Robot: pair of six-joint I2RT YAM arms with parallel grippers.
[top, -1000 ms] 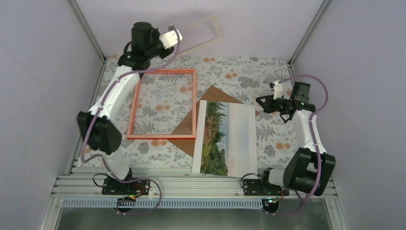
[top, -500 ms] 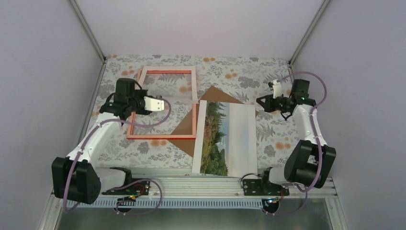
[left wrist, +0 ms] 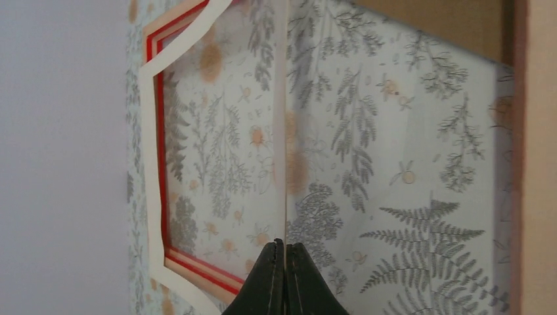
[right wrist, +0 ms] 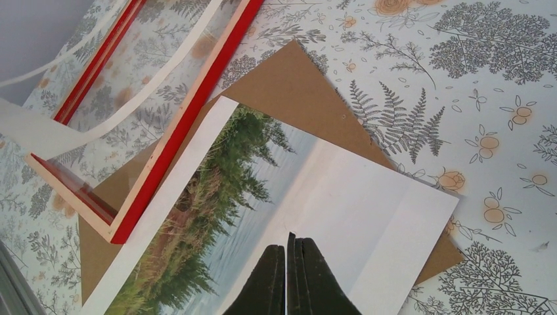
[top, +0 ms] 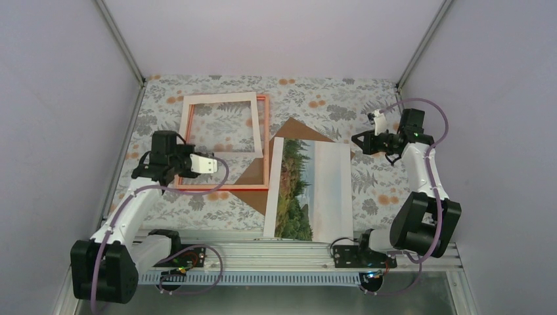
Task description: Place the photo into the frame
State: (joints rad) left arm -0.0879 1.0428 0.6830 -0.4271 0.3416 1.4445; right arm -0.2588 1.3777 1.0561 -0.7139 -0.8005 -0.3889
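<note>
While both arms hang over the floral table (top: 315, 95), notes as follows.

Left gripper (top: 211, 163): fingers pressed together, tips closed on the mat border, low over the near part of the frame (top: 223, 187). Frame lies flat, directly beneath and ahead of this hand.

White mat border (top: 220, 100) is held skewed across the frame's far half. In the wrist view one thin strip of it runs straight out from the left fingertips (left wrist: 270, 282). The fingertips grip this strip.

Right gripper (top: 360, 140): fingers closed on each other, nothing between them.

Photo (right wrist: 309, 210) lies picture-up just below and ahead of the right hand, outside the frame, one corner just beside the red rail.

Brown backing board (right wrist: 295, 79) sits under the photo and the frame's near corner, showing beyond the right fingertips.
</note>
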